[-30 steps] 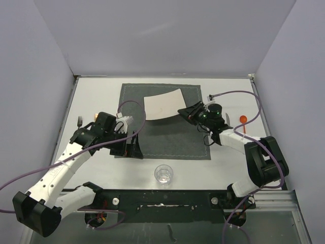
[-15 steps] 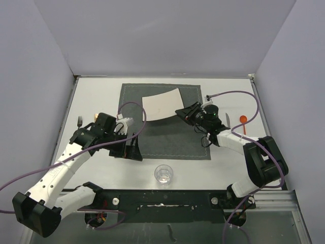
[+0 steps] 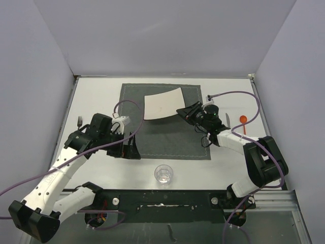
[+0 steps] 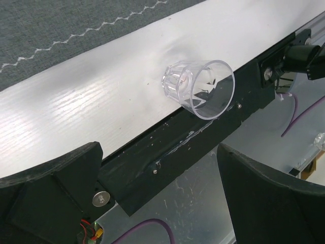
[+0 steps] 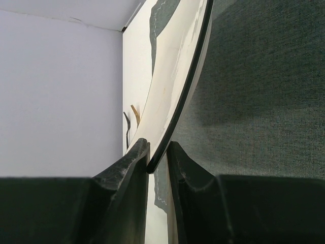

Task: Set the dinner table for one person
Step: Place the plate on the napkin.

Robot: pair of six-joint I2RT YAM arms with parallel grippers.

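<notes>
- The large flat white rectangular bench with a thin metal edge fills the workspace in front of both arms. It is rigid and fixed, so it is a surface to set things on, not something to grasp. Its top looks smooth, and I judge that light items would slide on it easily.
- A dark grey square cloth placemat lies flat across the middle of the bench. It is soft and could ruck up if something is dragged over it.
- The right claw is pinching the rim of a small white square plate, which is tilted up over the far part of the placemat.
- The plate looks thin, stiff and glossy. With such a narrow hold on its edge it could pivot or slip, so it likely needs lowering slowly and flat.
- The left claw is spread wide and holds nothing. It hangs over the near left edge of the placemat.
- A clear faceted plastic cup stands upright near the front edge of the bench. It is probably light and easy to tip, and is best gripped across its side wall.
- A small metal fork lies at the left of the bench and an orange spoon at the right. Both are thin and lie low, so they will be hard to pinch.
</notes>
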